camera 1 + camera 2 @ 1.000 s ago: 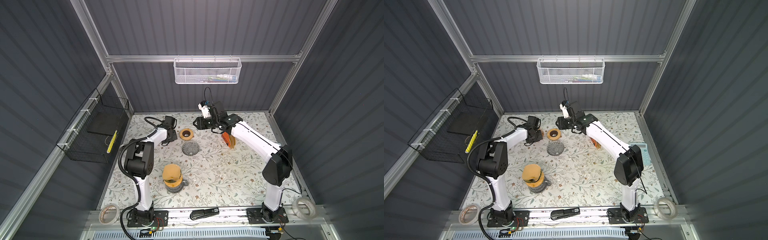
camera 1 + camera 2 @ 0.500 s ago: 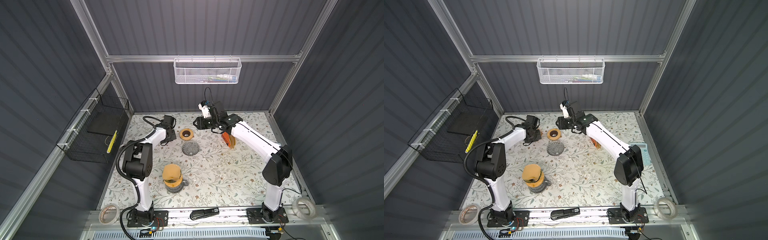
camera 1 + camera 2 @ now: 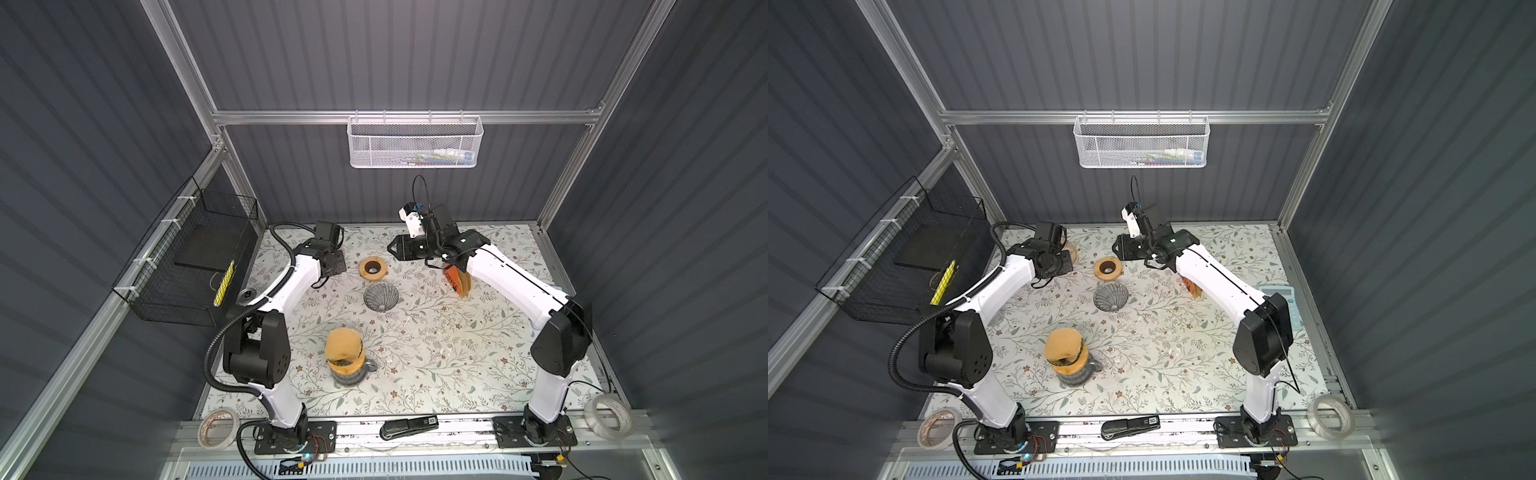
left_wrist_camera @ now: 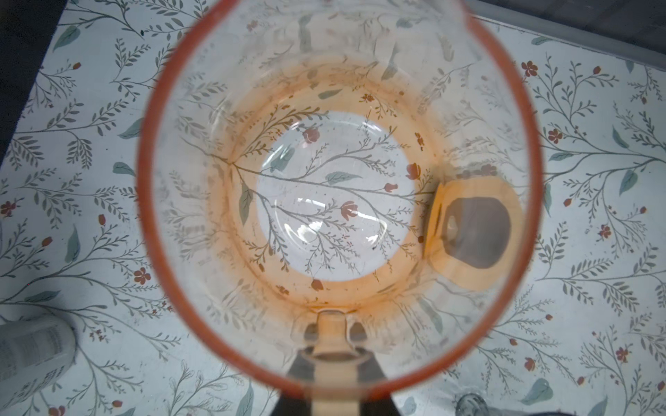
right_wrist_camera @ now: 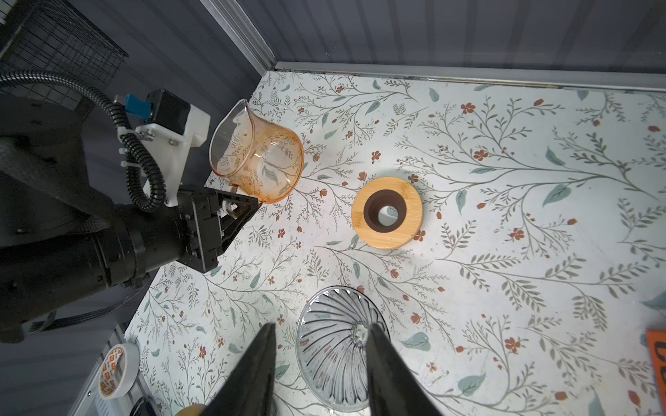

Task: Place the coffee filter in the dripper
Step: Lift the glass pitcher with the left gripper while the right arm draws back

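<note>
Jaws parted, right hand hangs near dripper; left hand grips carafe.

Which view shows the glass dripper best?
The right wrist view: the ribbed glass dripper is close, ribs and centre hole clear, one finger of the right gripper crossing its rim. Both top views show it small. The glass pitcher fills the left wrist view; no dripper clearly seen.

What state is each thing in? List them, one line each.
Dripper: empty, no filter inside.
Coffee filter: atop a glass holder, ungripped.
Glass pitcher: empty, handle gripped by left gripper.
Right gripper: jaws open, holding nothing.
Wooden ring: lying flat, apart from dripper.
</note>
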You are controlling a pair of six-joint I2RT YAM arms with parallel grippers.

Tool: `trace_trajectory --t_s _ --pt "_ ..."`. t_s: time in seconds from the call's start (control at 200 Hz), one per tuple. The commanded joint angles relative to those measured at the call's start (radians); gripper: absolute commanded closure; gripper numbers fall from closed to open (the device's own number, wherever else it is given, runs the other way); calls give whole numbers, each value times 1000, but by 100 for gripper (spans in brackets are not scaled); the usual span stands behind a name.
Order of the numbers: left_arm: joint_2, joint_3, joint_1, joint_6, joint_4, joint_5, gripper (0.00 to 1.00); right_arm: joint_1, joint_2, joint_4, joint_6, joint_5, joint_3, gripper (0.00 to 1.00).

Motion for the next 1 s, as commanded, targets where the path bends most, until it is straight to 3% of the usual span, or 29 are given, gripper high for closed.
trace_trajectory --t_s 0.0,0.505,0.996 --pt "-75 10 -1 44 -41 17 100 -4 -37 13 8 -11 -22 57" --pt "-206 43 -31 147 -198 134 100 11 -113 14 7 -2 -83 58" --pt "-307 79 -201 172 -324 172 100 48 -291 -25 4 55 -220 59"
